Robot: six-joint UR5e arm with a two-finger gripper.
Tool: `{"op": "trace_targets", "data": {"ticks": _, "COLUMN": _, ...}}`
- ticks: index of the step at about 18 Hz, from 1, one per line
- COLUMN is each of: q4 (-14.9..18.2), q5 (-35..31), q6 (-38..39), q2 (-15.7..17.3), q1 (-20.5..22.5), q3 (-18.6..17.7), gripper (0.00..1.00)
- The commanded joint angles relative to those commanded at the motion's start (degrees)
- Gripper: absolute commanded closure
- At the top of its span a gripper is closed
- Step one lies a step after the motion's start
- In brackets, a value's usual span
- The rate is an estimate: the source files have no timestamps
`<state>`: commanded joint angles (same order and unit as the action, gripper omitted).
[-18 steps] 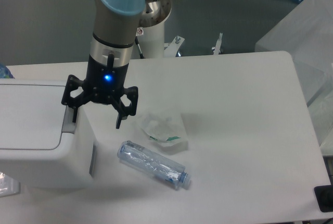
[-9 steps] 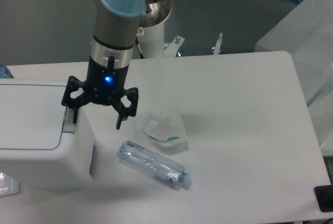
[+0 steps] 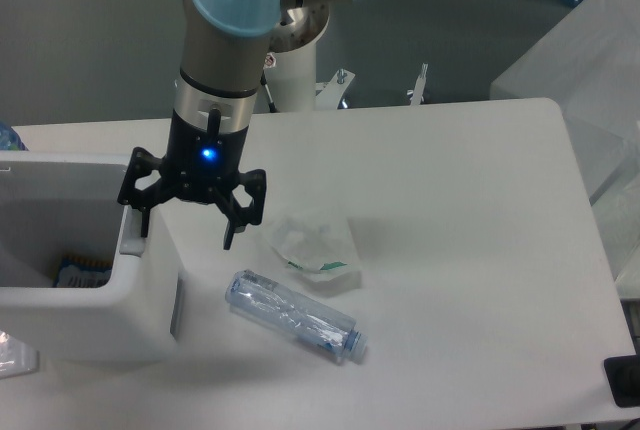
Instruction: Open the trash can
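Note:
The trash can [image 3: 100, 322] is a big white boxy bin at the left edge of the table. Its top stands open and I look down into the hollow inside, where a small blue and striped item [image 3: 78, 270] lies at the bottom. The flat lid itself does not show. My gripper [image 3: 185, 233] hangs over the bin's right rim, open, with nothing between its fingers. Its left fingertip [image 3: 142, 222] rests at the grey push tab [image 3: 130, 237], and the right fingertip [image 3: 228, 240] hangs just off the bin's side, over the table.
A crushed clear bottle [image 3: 295, 315] lies on the table right of the bin. Behind it sits a crumpled clear wrapper [image 3: 315, 245] with a green spot. The arm's white base [image 3: 296, 60] stands at the table's back edge. Translucent boxes [image 3: 590, 70] stand to the right.
The bin's lid, flat and shut in both earlier frames, is now out of sight and the inside is exposed. The gripper has stayed in place at the push tab.

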<state>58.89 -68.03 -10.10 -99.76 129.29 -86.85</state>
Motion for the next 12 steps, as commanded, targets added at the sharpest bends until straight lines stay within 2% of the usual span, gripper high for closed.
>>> {"op": "trace_targets", "data": {"ticks": 3, "q4": -0.1, "q5": -0.4, "q6": -1.9, "q2": -0.4, "q1": 0.3, "q3": 6.1, "gripper": 0.00}}
{"op": "trace_targets", "data": {"ticks": 5, "q4": -0.3, "q5": -0.6, "q6": -5.0, "q2": -0.4, "q1": 1.3, "q3": 8.9, "gripper": 0.00}}
{"op": "trace_targets", "data": {"ticks": 8, "q4": -0.2, "q5": -4.3, "q6": -16.9, "q2": 0.2, "q1": 3.8, "q3": 9.1, "gripper": 0.00}}
{"op": "trace_targets", "data": {"ticks": 10, "q4": 0.1, "q5": -4.6, "q6": -24.4, "q2": 0.3, "q1": 4.3, "q3": 9.2, "gripper": 0.00}}
{"op": "trace_targets", "data": {"ticks": 12, "q4": 0.0, "q5": -4.7, "q6": -25.7, "q2": 0.4, "q1": 4.3, "q3": 9.2, "gripper": 0.00}}
